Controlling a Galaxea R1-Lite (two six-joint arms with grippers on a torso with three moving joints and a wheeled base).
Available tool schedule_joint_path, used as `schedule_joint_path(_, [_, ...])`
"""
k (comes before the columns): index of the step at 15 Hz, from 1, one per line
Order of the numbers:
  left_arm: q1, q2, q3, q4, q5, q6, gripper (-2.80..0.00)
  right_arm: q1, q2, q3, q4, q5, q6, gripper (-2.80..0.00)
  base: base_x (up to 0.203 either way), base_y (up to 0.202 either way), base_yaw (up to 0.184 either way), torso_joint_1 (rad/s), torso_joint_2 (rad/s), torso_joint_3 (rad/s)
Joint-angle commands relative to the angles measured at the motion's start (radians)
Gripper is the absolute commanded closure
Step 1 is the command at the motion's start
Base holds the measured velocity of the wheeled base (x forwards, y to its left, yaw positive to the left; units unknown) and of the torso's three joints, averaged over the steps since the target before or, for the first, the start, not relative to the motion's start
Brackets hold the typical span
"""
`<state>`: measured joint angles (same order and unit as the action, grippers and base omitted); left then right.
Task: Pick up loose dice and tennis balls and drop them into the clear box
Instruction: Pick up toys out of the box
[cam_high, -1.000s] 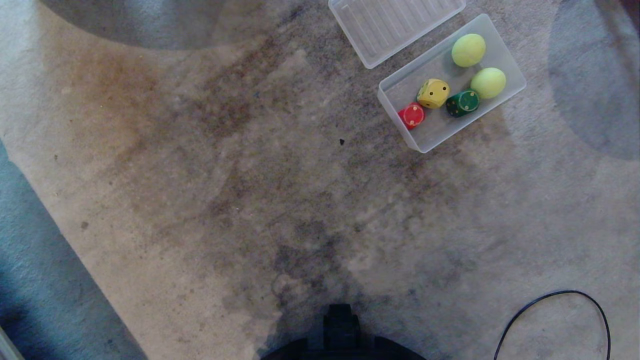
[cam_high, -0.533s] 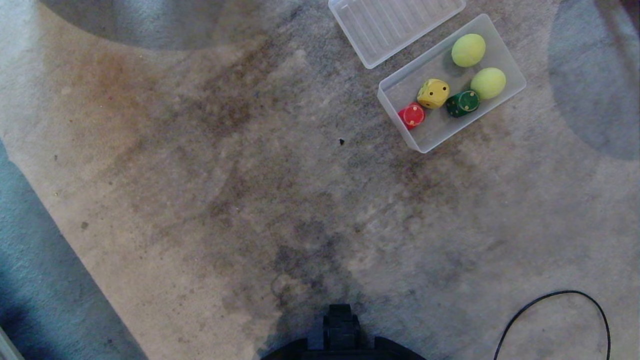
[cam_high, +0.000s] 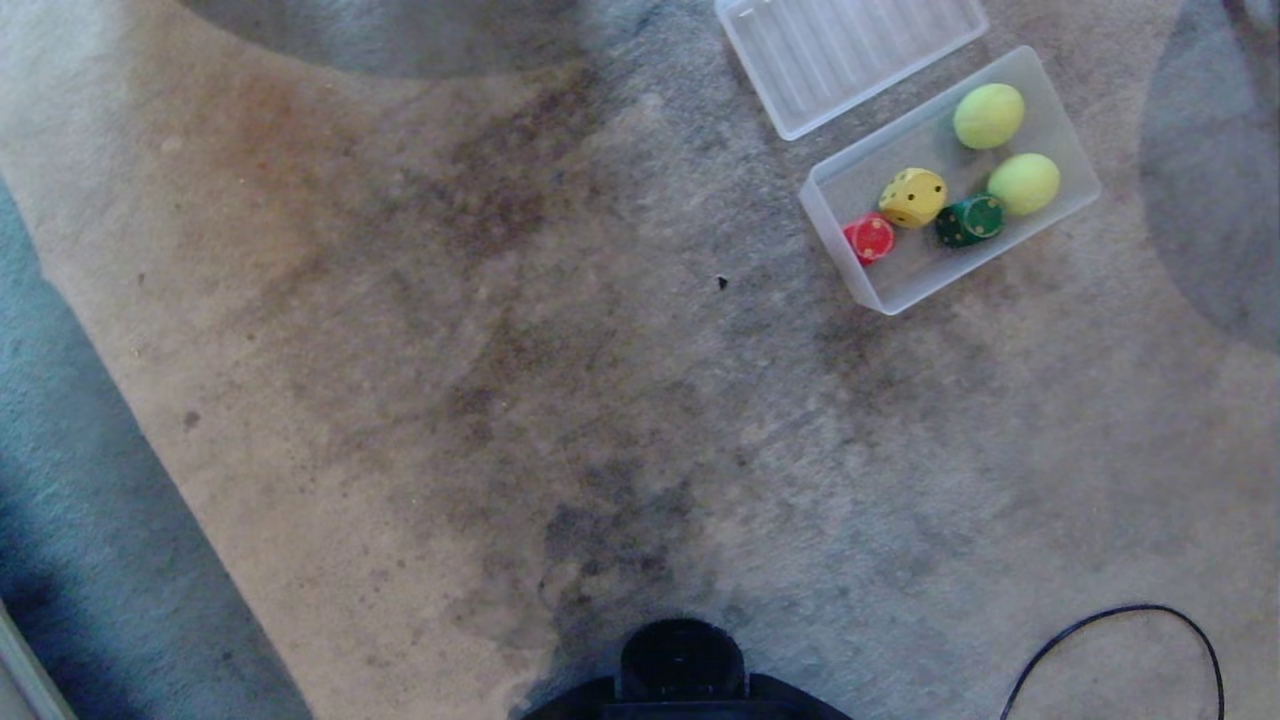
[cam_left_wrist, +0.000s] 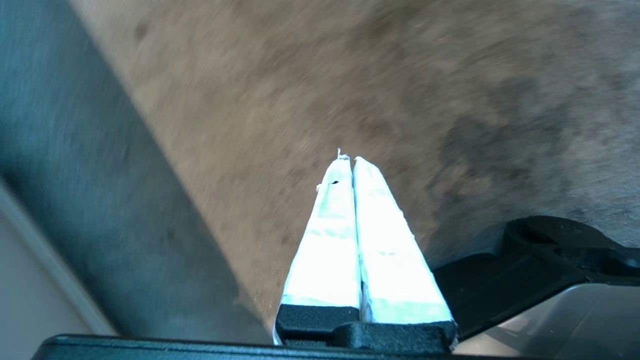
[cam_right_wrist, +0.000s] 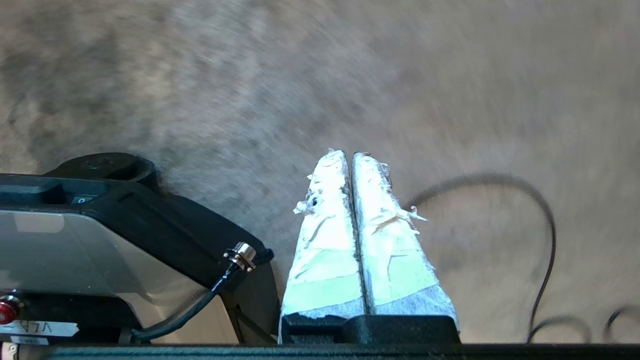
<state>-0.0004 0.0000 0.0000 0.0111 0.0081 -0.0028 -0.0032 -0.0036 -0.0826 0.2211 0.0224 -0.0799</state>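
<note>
A shallow clear box (cam_high: 1062, 128) of frosted translucent plastic sits on the stained beige carpet (cam_high: 500, 400), toward its far right part in the head view. Inside it lie two fuzzy yellow-green tennis balls (cam_high: 988, 116) at the far end, the second one (cam_high: 1023, 184) just beside a dark green die (cam_high: 968, 220). A yellow die with dark pips (cam_high: 912, 197) rests near the middle of the box, and a red die (cam_high: 868, 238) sits against the near-left wall. A flat ribbed translucent lid (cam_high: 850, 55) lies on the carpet just beyond the box. A thin black cable (cam_high: 1120, 620) loops over the carpet at the near right edge.

Neither arm shows in the head view. The left gripper (cam_left_wrist: 347, 160) hangs above bare carpet, its white-taped fingers pressed together and holding nothing. The right gripper (cam_right_wrist: 348, 154) hangs likewise, fingers closed together and empty, with the cable on the carpet beneath it.
</note>
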Motion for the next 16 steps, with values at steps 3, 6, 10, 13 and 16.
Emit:
schedule_joint_path(3, [0.0,0.0,0.0,0.0,0.0,-0.002,0.0,0.0,0.002,0.0,0.0,0.001,0.0,0.0,0.003,-0.01,0.166,0.004,0.0,0.004])
schedule_joint_path(6, [0.0,0.0,0.0,0.0,0.0,-0.002,0.0,0.0,0.002,0.0,0.0,0.001,0.0,0.0,0.001,-0.007,0.164,0.003,0.0,0.002])
schedule_joint_path(10, [0.0,0.0,0.0,0.0,0.0,-0.002,0.0,0.0,0.002,0.001,-0.002,0.001,0.002,0.0,0.001,-0.008,0.165,0.004,0.0,0.003])
schedule_joint_path(13, [0.0,0.0,0.0,0.0,0.0,-0.002,0.0,0.0,0.002,0.001,-0.002,0.002,0.002,0.0,0.0,-0.008,0.166,0.005,0.0,0.005])
schedule_joint_path(16, [-0.001,0.0,0.0,0.0,0.0,-0.002,0.0,0.0,0.002,0.001,-0.005,0.002,0.001,0.0,0.001,-0.005,0.141,0.002,0.0,0.002])
